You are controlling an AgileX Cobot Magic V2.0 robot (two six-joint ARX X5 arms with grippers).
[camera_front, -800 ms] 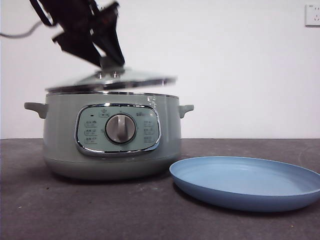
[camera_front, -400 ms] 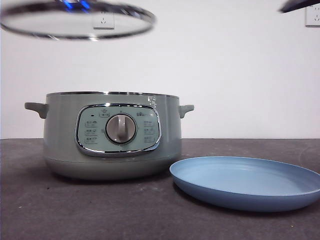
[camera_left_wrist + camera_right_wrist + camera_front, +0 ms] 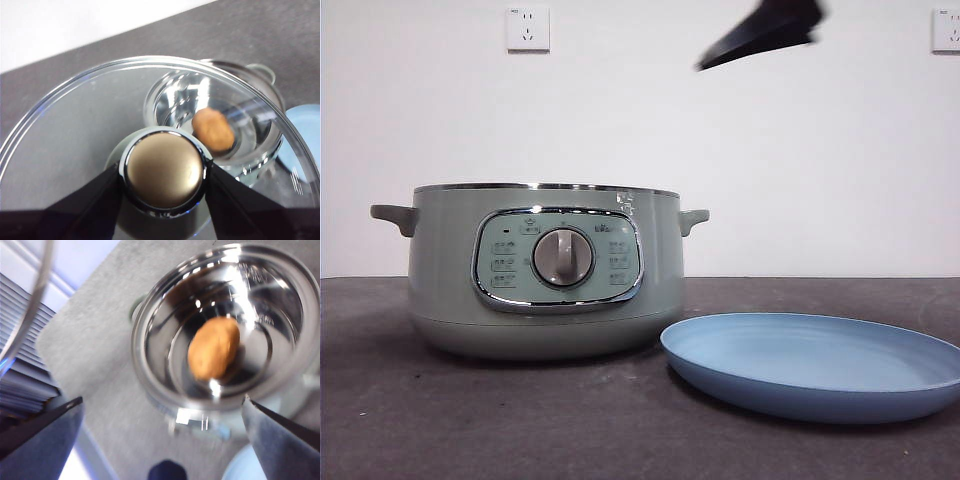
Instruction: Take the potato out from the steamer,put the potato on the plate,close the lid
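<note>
The sage-green steamer (image 3: 545, 270) stands open at the left of the table. The orange-brown potato (image 3: 214, 347) lies in its steel bowl (image 3: 165, 305). My left gripper (image 3: 164, 172) is shut on the knob of the glass lid (image 3: 75, 115) and holds it high above the steamer; the potato (image 3: 213, 130) shows through the glass. My right gripper (image 3: 162, 402) is open and empty, up high to the right of the steamer. It shows as a black tip (image 3: 765, 30) at the top of the front view. The light-blue plate (image 3: 815, 365) lies empty to the right of the steamer.
The dark table (image 3: 520, 420) runs back to a white wall with two sockets (image 3: 528, 28) (image 3: 946, 28). The lid's steel rim (image 3: 30, 315) crosses one side of the right wrist view.
The lid rose off the steamer in my left gripper and left the front view at the top. A black gripper tip came in from the top right and moved left.
</note>
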